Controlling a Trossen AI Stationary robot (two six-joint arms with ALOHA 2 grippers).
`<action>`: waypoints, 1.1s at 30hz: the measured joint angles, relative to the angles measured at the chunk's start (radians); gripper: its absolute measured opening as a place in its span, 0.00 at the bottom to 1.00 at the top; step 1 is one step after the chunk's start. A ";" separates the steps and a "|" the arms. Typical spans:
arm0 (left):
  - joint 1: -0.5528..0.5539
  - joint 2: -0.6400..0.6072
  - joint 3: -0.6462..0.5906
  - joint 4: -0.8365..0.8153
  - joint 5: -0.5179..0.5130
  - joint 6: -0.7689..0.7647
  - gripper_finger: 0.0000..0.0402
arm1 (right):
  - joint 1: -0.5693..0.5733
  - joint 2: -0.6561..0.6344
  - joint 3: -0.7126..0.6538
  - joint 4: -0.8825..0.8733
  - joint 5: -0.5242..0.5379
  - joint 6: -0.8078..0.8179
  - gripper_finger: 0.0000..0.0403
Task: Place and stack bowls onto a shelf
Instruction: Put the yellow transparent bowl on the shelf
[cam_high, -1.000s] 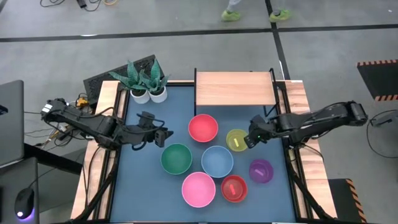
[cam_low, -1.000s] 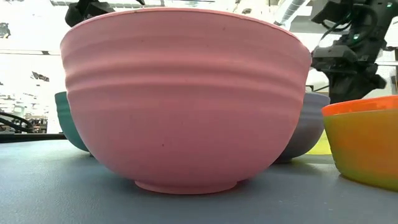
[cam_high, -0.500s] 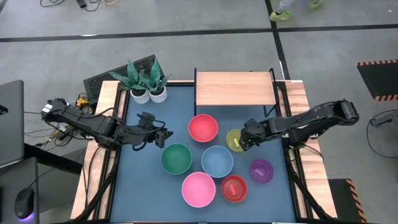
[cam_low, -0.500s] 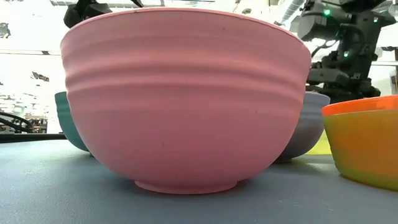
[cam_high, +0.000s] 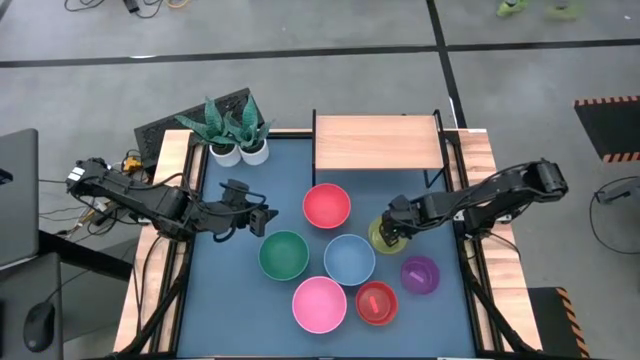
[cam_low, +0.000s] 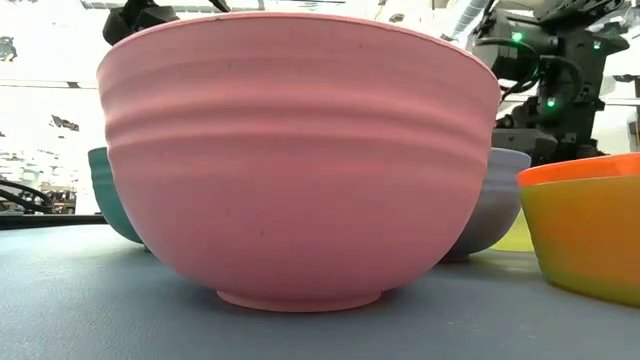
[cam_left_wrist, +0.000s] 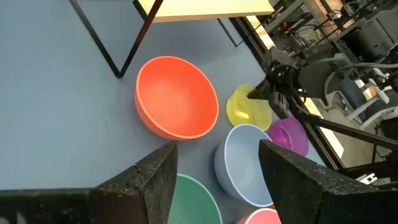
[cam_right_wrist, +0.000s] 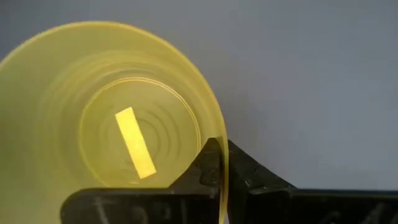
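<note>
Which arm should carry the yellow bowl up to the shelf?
Right: the right gripper already straddles the yellow bowl rim, near the shelf. The left gripper hangs open farther off.

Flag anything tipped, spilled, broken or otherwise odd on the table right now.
Nothing stands out. Every bowl sits upright on the table, nothing is spilled or cracked, and the shelf is bare. The right gripper has its fingers astride the yellow bowl's rim, one inside and one outside. The left gripper waits near the green bowl.

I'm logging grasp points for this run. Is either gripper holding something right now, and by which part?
The right gripper pinches the yellow bowl by its rim, one finger inside the wall and one outside. The left gripper is open and holds nothing.
</note>
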 joint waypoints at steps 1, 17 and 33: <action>0.000 0.000 0.000 0.000 0.000 0.000 0.52 | -0.003 -0.014 0.000 -0.013 0.000 0.010 0.05; 0.014 0.000 0.000 0.000 0.001 -0.008 0.52 | -0.141 -0.115 0.517 -0.462 0.068 -0.204 0.05; 0.019 0.000 0.000 -0.003 0.002 -0.010 0.52 | -0.498 0.200 0.902 -0.271 0.056 -0.607 0.05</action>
